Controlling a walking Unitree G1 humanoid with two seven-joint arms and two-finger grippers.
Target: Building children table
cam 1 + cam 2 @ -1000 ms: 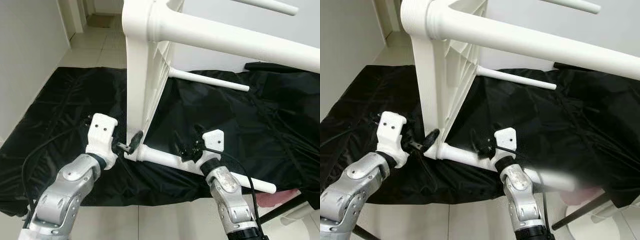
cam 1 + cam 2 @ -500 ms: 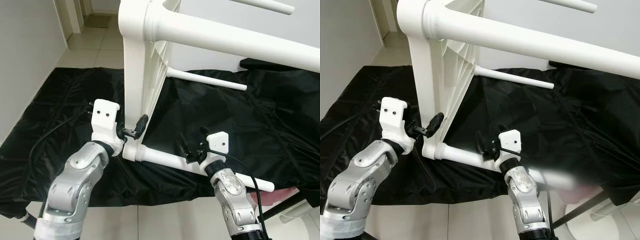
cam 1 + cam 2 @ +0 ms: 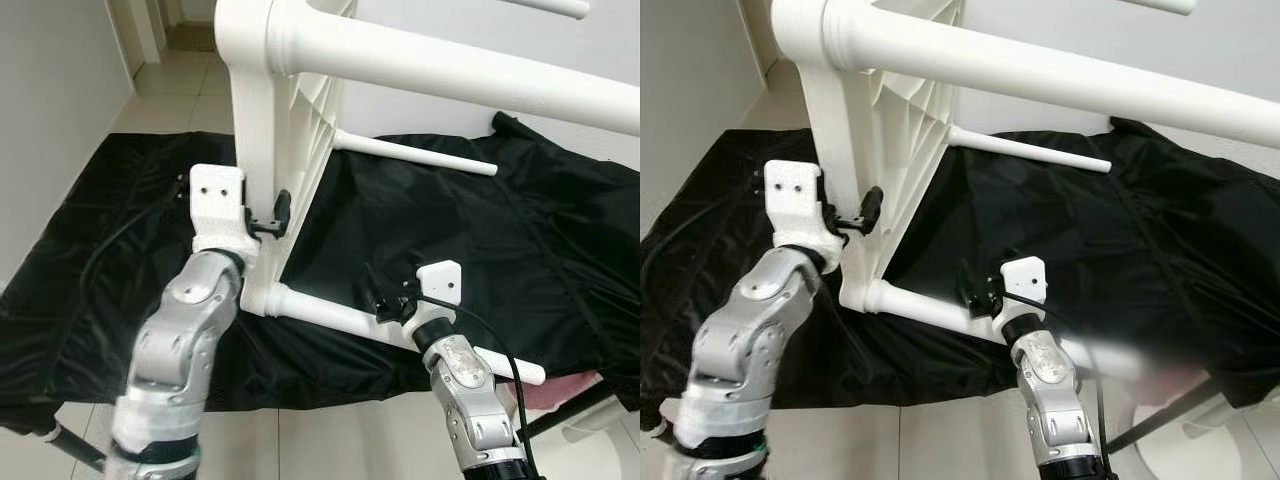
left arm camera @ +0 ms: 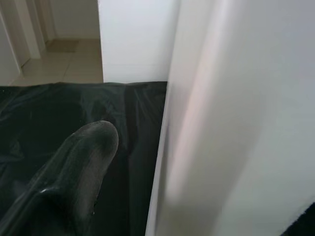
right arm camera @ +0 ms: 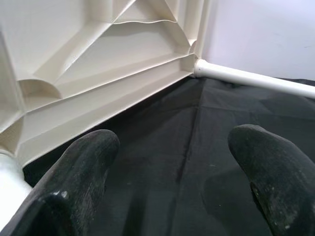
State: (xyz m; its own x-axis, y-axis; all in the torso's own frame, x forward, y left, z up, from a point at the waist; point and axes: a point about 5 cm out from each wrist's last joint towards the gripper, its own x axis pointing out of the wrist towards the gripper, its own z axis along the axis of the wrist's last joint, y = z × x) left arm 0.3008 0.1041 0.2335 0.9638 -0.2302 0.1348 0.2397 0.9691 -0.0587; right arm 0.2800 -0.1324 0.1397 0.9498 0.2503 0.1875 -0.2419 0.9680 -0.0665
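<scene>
Standing on its edge on the black sheet (image 3: 120,230), the white children table (image 3: 290,130) has its legs pointing out sideways. The left tool (image 3: 268,218) is pinched on the rim of the tabletop, one finger (image 4: 74,172) on the outer face. The right tool (image 3: 382,300) sits over the lower leg (image 3: 340,318), fingers (image 5: 74,182) spread and holding nothing. The moulded plastic looks light, stiff and smooth, so likely slippery and tippy; the ribbed rim near a leg socket seems the surest hold, and the leg the better lever.
</scene>
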